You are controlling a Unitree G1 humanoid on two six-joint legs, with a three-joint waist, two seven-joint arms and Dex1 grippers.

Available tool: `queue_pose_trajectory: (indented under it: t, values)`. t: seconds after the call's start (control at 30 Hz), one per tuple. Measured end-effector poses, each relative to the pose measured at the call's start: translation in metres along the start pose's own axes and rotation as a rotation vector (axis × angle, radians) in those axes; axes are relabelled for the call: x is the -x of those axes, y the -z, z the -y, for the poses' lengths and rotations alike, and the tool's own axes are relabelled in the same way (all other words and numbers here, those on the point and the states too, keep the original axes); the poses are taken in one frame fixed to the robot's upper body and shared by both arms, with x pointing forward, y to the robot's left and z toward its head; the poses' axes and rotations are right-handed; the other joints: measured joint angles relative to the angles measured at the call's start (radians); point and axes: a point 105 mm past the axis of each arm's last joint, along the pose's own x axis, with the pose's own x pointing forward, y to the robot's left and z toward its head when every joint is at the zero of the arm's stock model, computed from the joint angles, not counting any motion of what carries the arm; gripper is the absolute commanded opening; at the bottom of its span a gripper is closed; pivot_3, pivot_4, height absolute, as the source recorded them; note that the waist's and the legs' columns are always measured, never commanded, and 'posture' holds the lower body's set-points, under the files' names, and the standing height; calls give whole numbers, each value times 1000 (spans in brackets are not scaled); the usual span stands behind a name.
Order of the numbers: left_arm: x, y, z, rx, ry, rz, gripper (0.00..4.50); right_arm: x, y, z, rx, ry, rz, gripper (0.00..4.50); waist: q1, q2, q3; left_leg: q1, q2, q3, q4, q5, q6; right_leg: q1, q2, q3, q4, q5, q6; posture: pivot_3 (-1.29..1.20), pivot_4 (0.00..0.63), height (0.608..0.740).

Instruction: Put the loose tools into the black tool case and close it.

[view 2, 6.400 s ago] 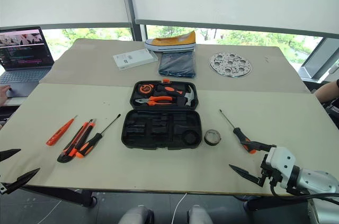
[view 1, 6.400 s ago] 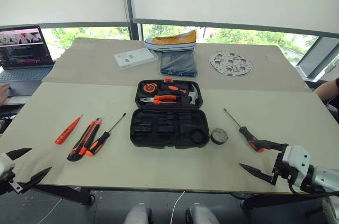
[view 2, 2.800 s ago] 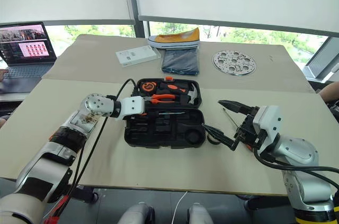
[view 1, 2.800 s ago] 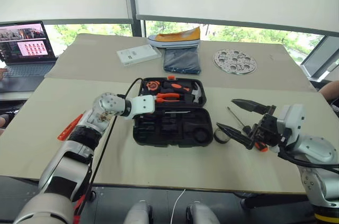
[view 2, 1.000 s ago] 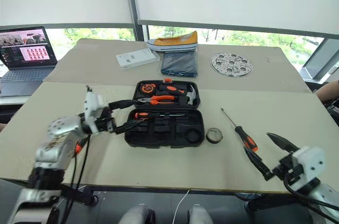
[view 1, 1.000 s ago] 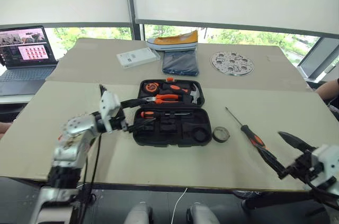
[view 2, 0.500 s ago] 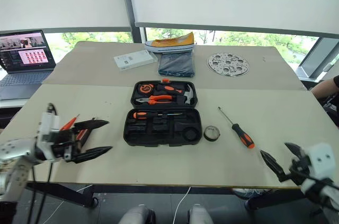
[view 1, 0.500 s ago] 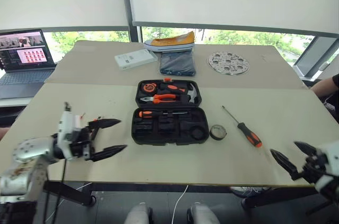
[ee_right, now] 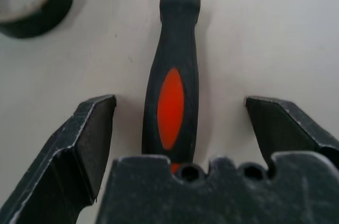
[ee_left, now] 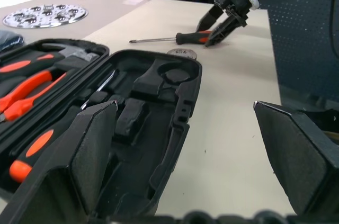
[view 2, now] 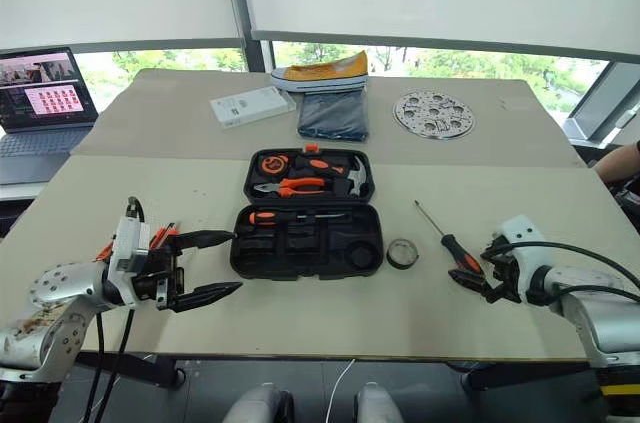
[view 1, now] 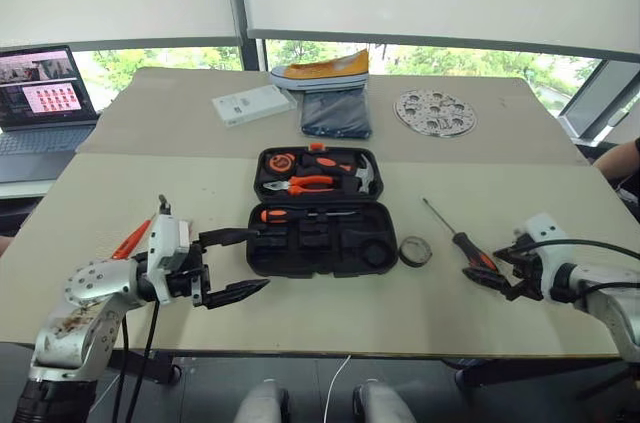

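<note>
**Beige worktop, right pincer straddling the screwdriver**

Across the beige table (view 1: 120, 183), nearest us, we are holding our left gripper (view 1: 232, 265) gaping and empty beside the black tool case (view 1: 322, 240). Our right gripper (ee_right: 180, 123) is standing wide open astride the loose screwdriver (ee_right: 172, 81), its handle between the jaws, apparently ready to pinch. Beyond it, the tape roll (view 1: 414, 251) is lying just beside the open case, awaiting stowing.

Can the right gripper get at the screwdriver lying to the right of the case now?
Probably yes. The right gripper is open with a finger on each side of the screwdriver's handle, and nothing lies between them. The tape roll sits apart.
</note>
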Motion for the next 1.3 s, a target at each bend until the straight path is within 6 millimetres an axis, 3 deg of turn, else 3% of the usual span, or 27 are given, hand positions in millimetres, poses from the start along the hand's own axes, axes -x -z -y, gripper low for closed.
queue_pose_trajectory:
  t: [0.27, 0.37, 0.43, 0.57, 0.67, 0.77, 0.83, 1.0, 1.13, 1.3]
  values:
    - [-3, 0, 2, -3, 2, 0, 4500, -5, -1, -2, 9, 16, 24, 1088, -2, 0, 0, 2, 1, 2, 1, 0, 0, 0, 2, 2, 1, 1, 0, 0, 150, 740]
    - [-2, 0, 4, -1, -12, 0, 4500, 2, 3, -1, 12, 38, 30, 1035, -1, 0, 0, 2, 1, 2, 1, 0, 0, 0, 1, 2, 1, 1, 0, 0, 150, 740]
    - [0, 0, 4, 1, -35, 1, 4500, 4, -10, -5, 76, 8, 114, 1035, -3, 0, 0, 1, 1, 3, 1, 0, 0, -1, 1, 3, 1, 1, 1, 0, 150, 740]
    - [6, -6, -2, -18, -117, 20, 4500, 15, -91, -47, 363, -234, 423, 1035, -27, 0, 1, 6, 4, 4, 1, 0, 0, 0, 6, 8, 1, 3, 2, 0, 150, 740]
    - [9, -4, -3, -14, -159, 15, 4500, 14, -119, -78, 545, -407, 449, 1035, -28, -2, 2, 9, 6, 4, 1, 1, -1, 2, 10, 7, 1, 3, 1, 0, 150, 740]
    - [17, -1, -9, -14, -221, 1, 4500, -16, -140, -110, 674, -572, 397, 1035, -34, -3, 3, 9, 7, 5, 1, 3, -2, -1, 11, 8, 2, 8, -6, 0, 150, 740]
    - [19, 0, -11, -23, -236, -4, 4500, -34, -142, -119, 764, -603, 333, 1035, -32, -3, 3, 9, 7, 5, 1, 3, -2, -1, 12, 7, 3, 9, -8, 0, 150, 740]
    - [27, 14, -15, -1, -296, -31, 4500, -74, -120, -107, 851, -574, 138, 1035, -4, -3, 3, 4, 6, 8, 1, 3, -2, -4, 9, 6, 2, 9, -7, 0, 150, 740]
    - [29, 18, -15, -6, -342, -25, 4500, -87, -135, -101, 947, -506, 134, 1035, -5, -3, 3, 4, 6, 7, 0, 3, -2, -5, 9, 6, 1, 9, -7, 0, 150, 740]
    - [30, 24, -14, -12, -364, -47, 4500, -95, -137, -101, 939, -506, 134, 1035, -6, -3, 3, 7, 7, 7, -1, 3, -3, -3, 9, 6, 2, 10, -8, 0, 150, 740]
